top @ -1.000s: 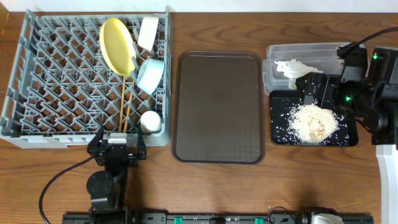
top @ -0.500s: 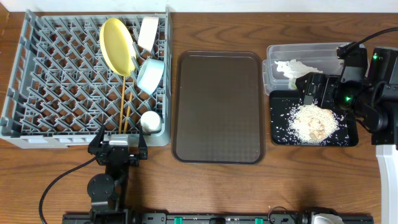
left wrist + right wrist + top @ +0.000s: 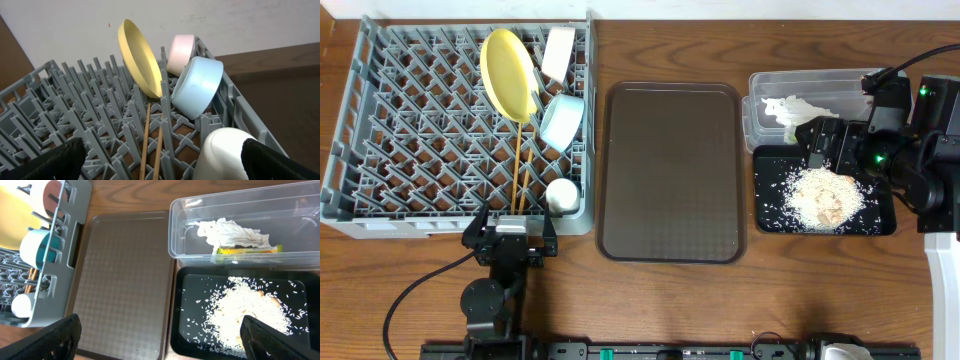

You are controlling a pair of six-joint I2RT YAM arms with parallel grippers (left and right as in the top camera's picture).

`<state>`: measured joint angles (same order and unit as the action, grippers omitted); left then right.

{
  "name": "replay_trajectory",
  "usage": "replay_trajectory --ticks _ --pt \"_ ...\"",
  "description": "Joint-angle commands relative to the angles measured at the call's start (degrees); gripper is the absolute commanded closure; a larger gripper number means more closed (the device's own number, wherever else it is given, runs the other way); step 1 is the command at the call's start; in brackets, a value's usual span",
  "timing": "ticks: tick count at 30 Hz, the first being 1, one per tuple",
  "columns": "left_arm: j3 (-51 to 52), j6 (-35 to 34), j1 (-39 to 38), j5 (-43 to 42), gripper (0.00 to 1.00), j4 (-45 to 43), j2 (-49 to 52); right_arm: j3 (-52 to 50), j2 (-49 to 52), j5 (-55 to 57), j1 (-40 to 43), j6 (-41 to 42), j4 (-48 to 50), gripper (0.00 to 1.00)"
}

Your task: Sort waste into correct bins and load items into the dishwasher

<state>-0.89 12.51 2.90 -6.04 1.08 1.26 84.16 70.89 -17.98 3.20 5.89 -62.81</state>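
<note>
The grey dishwasher rack [image 3: 420, 130] holds the yellow plate [image 3: 508, 72], white bowl [image 3: 558, 52], light blue bowl [image 3: 562, 120], white cup [image 3: 561, 195] and chopsticks [image 3: 523, 165]. My left gripper [image 3: 510, 224] hangs open at the rack's front edge; in the left wrist view the chopsticks [image 3: 146, 145] and cup [image 3: 225, 152] lie between its fingers, untouched. The clear tub [image 3: 820, 82] contains a napkin [image 3: 227, 232] and a green-yellow wrapper [image 3: 250, 250]. Rice crumbs [image 3: 825, 195] fill the black tray [image 3: 880, 222]. My right gripper [image 3: 813, 143] is open and empty above the tub and tray.
A dark brown serving tray [image 3: 672, 170] lies bare between the rack and the bins. The right arm's body [image 3: 920, 150] stands at the table's right edge. Bare wood runs along the front of the table.
</note>
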Motion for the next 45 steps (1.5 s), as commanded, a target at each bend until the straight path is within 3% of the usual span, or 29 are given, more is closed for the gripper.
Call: replay_trajectory --ticks 1,12,18,36,39,45 --pt "0.7 1.0 -0.2 -0.8 0.01 2.3 0.1 0.1 0.3 0.2 0.1 0.5 0.0 0.01" --pt "0.7 1.0 -0.2 -0.8 0.01 2.3 0.1 0.0 0.4 5.1 0.1 -1.3 1.5 0.01" --pt "0.7 1.0 -0.2 -0.8 0.01 2.3 0.1 -5.4 -1.2 5.1 0.2 -10.7 15.9 0.01" --pt "0.7 1.0 -0.2 -0.8 0.01 2.3 0.1 -68.9 -35.1 4.2 0.1 -12.0 74.6 0.01" --pt "0.7 1.0 -0.2 -0.8 0.01 2.3 0.1 -76.2 -42.5 4.7 -0.5 -12.0 78.6 0.01" --pt "0.7 1.0 -0.2 -0.8 0.01 2.3 0.1 -83.9 -55.9 5.1 -0.7 -12.2 76.5 0.01"
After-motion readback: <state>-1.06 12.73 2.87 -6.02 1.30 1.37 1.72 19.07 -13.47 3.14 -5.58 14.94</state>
